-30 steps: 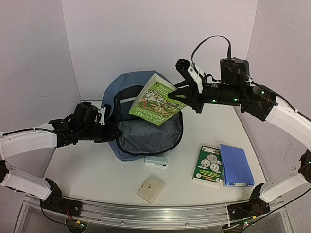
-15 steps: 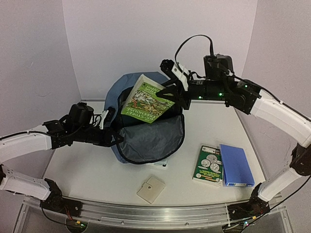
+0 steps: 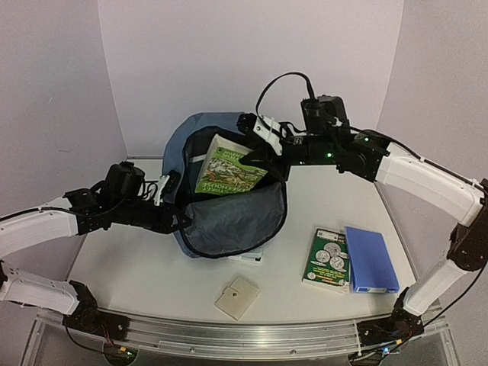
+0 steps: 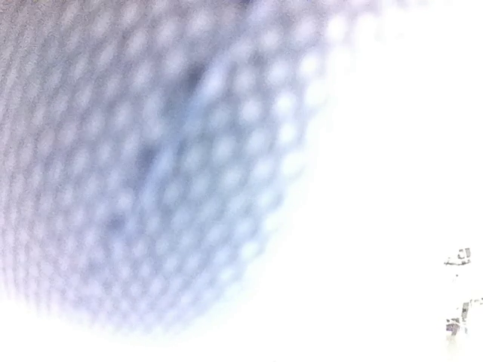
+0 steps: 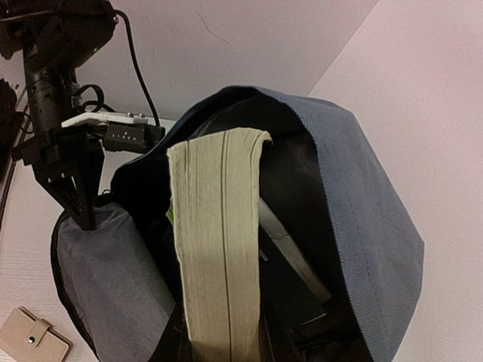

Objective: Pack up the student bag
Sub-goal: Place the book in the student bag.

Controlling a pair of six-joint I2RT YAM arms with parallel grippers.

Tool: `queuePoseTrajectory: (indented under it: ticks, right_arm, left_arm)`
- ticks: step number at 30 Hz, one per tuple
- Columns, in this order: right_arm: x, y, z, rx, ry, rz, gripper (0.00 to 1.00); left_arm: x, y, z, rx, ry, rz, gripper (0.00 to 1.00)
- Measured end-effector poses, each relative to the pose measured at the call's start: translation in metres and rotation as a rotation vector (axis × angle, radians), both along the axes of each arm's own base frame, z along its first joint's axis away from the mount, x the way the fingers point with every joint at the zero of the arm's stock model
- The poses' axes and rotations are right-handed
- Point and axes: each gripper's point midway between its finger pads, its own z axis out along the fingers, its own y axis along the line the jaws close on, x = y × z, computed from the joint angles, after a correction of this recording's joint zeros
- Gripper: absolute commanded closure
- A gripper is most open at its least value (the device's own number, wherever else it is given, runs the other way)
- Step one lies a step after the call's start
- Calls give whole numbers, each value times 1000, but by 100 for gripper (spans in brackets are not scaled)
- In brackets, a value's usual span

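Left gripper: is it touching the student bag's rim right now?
Touching. The right wrist view shows the left gripper closed on the dark rim of the student bag, with no gap between them.

plain pale lilac walls fill the upper half of the overhead frame, the back wall (image 3: 191,53) meeting the left wall (image 3: 46,76) and right wall (image 3: 446,69) at soft corners, above a white surface (image 3: 137,267) edged at the bottom by an aluminium rail (image 3: 252,339), all evenly lit.

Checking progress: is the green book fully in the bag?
Not fully. The green book tilts in the mouth of the open student bag, mostly showing, in the right gripper.
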Motion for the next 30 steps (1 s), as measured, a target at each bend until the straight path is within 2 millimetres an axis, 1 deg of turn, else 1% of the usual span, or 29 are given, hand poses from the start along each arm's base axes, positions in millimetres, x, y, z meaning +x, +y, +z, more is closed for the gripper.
queuePoseTrajectory:
  ticks: [4,9,12,14,16,17,18,20,21,22,25,27,28,30]
  right_arm:
    - [2,-3,-13,-33,-4,-12,100]
    - [11,-11,-32,-97,-13,-64,100]
    - [21,-16,-41,-128,-15,-97,100]
    - [30,-18,-51,-149,-11,-119,100]
    - [38,-18,-63,-172,0,-138,96]
    - [41,-19,-69,-186,7,-146,89]
    - [44,-19,-76,-200,17,-155,79]
    - [46,-20,-85,-217,35,-170,52]
    - [47,-21,-85,-216,40,-177,38]
    - [48,-21,-85,-213,43,-185,30]
    - [50,-23,-70,-163,42,-209,15]
    - [47,-26,-56,-119,50,-226,5]
    - [46,-29,-47,-90,56,-239,2]
    - [41,-37,-23,-15,71,-272,2]
  left_arm:
    - [1,2,2,-1,-8,13,100]
    - [2,2,2,1,-10,18,100]
    - [2,2,3,1,-11,19,100]
    - [3,2,3,1,-12,19,100]
    - [3,2,3,1,-12,19,100]
    - [3,2,3,1,-12,19,100]
    - [3,2,3,1,-11,20,100]
    - [3,3,2,3,-10,26,100]
    - [4,3,2,4,-10,30,100]
    - [4,4,2,5,-8,34,100]
    - [5,4,2,10,3,46,100]
    - [7,4,3,14,5,51,100]
    - [8,3,4,15,4,54,100]
    - [11,2,5,19,0,61,100]
